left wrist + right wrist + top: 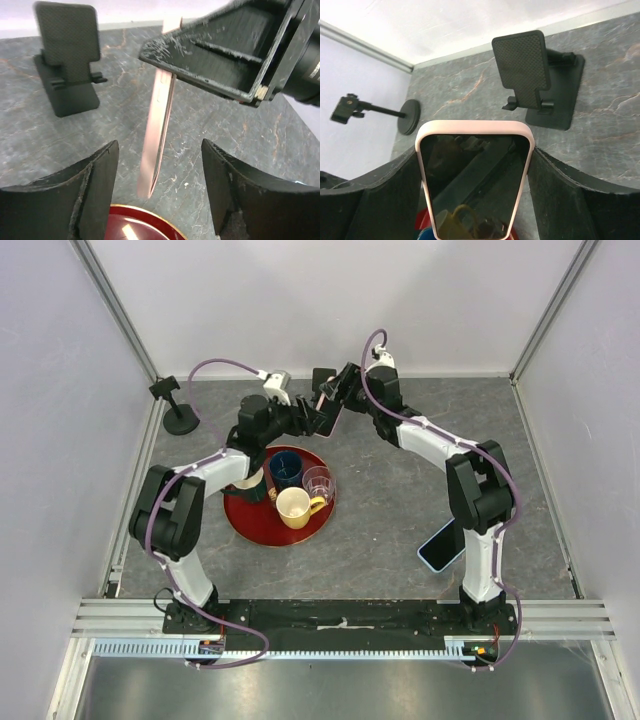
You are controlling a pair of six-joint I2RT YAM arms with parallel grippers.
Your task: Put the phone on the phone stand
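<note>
Clamping phone (474,180) across its width in right gripper (475,167), long axis near upright, facing stand (522,67) just beyond phone; hovering left gripper (159,150) edge-on beside phone, jaws apart, gripping nothing.

Counts off the top view. Phones were 2: a pink-cased phone (474,180) up at 12 o'clock and a pale blue phone (441,546) lying flat at 4 o'clock. There was 1 phone stand (521,64), black, at 12 o'clock, and 1 round-base clamp post (180,418) at 10 o'clock. There was 1 red tray (250,530), just off centre toward 8 o'clock. 3 cups on it were clear to see: dark blue cup (286,471), clear cup (319,483), yellow mug (293,507). A 4th vessel (250,482) sat at the tray's 10 o'clock, mostly hidden, so its type couldn't be told. Arms were 2: left arm (175,510), right arm (480,490).
</note>
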